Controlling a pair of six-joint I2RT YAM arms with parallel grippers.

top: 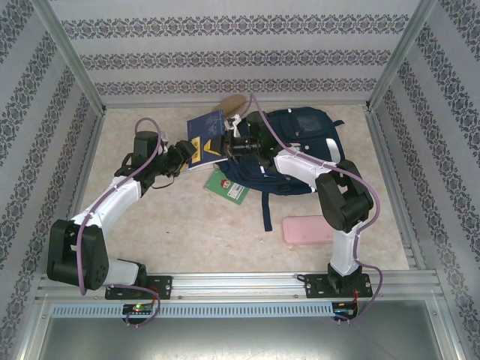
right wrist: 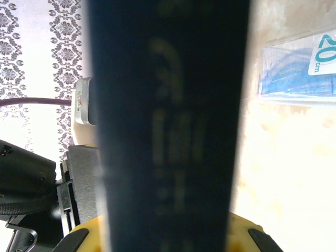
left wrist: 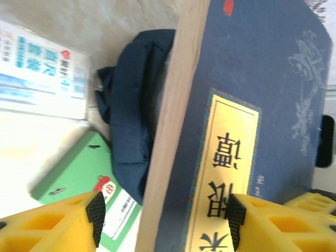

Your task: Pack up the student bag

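The right gripper (right wrist: 168,239) is pinching the blurry blue book (top: 204,135). The left gripper (left wrist: 167,218) is gaping open around it. The right arm (top: 300,166) is hiding part of the student bag (top: 304,127), upper right.

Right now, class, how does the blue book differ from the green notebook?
The blue book is navy with a gold label; the green notebook is green with a red-and-white label. The blue book is held up, tilted, in the right gripper; the green notebook lies flat on the table. Both are rectangular, beside the student bag.
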